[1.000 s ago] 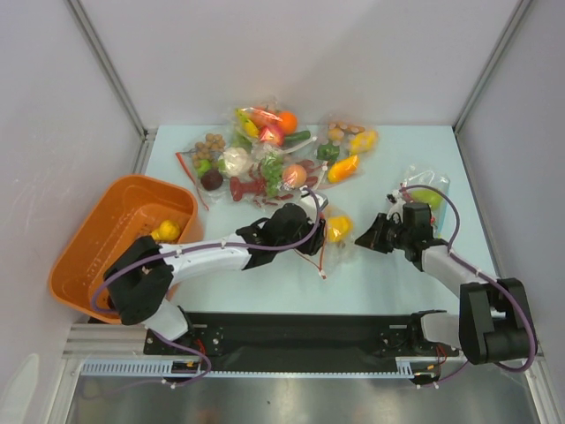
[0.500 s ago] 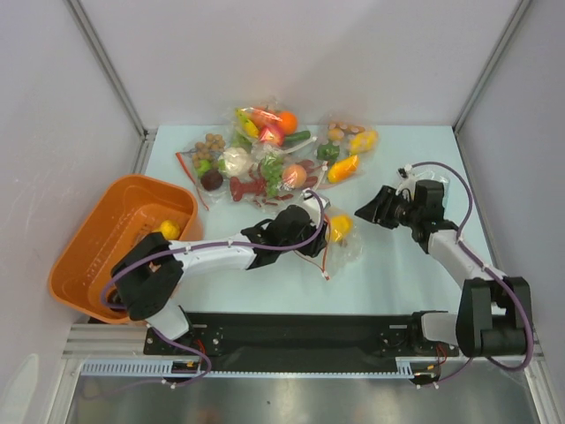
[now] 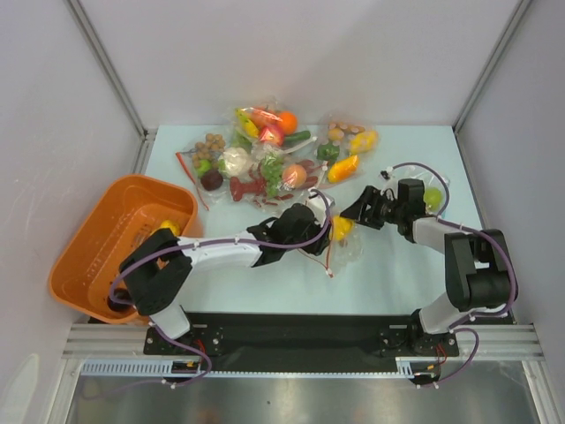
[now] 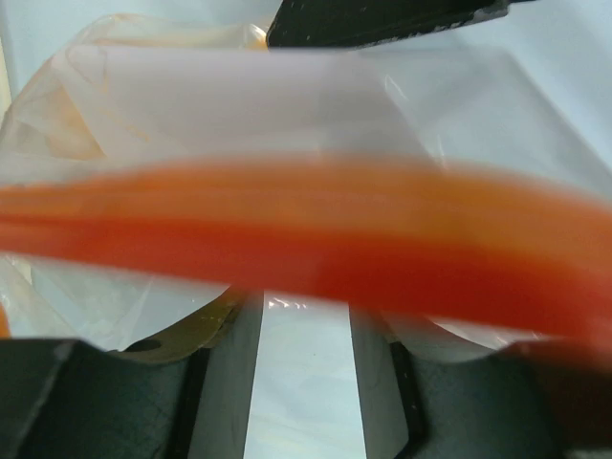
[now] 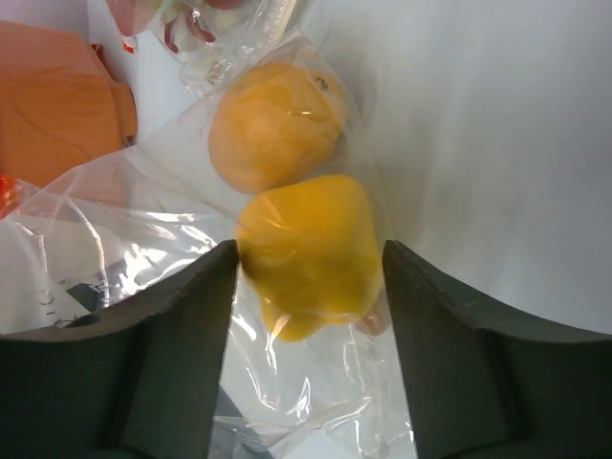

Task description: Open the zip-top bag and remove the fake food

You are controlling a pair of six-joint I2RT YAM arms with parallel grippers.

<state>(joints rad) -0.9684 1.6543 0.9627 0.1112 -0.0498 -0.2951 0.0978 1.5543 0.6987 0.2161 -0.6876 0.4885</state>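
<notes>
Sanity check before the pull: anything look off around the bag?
Slightly: the right gripper stands open around the yellow piece from outside the zip-top bag, plastic between them, not at its mouth. No spill visible.

Bare counter (image 3: 397, 265) free on my near right, bag pile (image 3: 265, 163) crowding the far side, bin (image 3: 93, 234) walling my left, zip bag (image 3: 342, 237) mid-counter.
</notes>
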